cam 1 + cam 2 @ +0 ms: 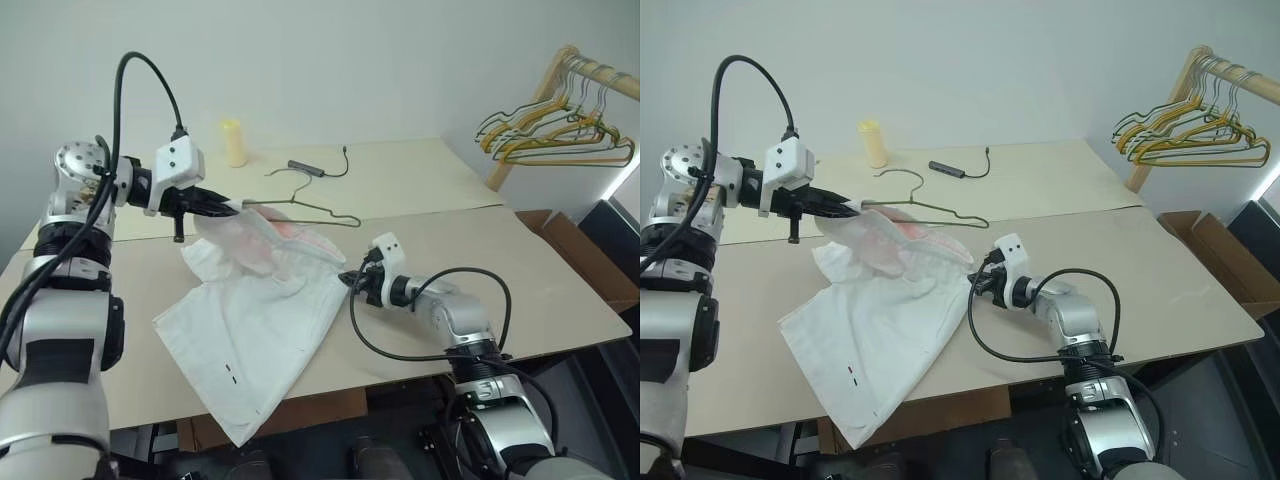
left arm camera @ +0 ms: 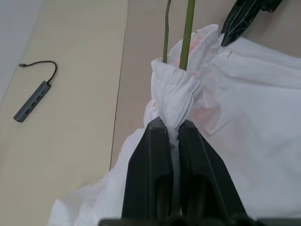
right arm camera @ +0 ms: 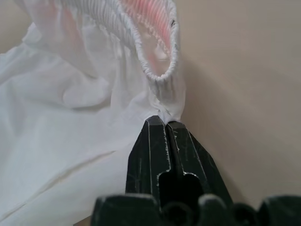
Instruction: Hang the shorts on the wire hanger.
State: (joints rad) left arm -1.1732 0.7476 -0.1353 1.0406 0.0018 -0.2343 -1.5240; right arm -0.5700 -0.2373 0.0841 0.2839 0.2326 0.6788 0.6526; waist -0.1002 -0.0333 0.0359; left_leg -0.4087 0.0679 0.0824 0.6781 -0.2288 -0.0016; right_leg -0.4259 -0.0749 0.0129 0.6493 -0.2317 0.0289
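right end effector (image 3: 165,123) clamps shorts (image 1: 262,330) waistband | left end effector (image 2: 172,128) pinches waistband bunched around wire hanger (image 1: 318,211)

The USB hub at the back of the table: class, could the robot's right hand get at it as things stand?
Probably not: the right hand is shut on the shorts, and the USB hub lies beyond the wire hanger.

Even, bright, diffuse light fills the room, with no glare on the matte table (image 1: 560,300). Shadows are soft: a faint one lies under the shorts (image 1: 260,320) along their near edge. Both head views are sharp throughout. In the right wrist view, cloth farthest from the fingers blurs.
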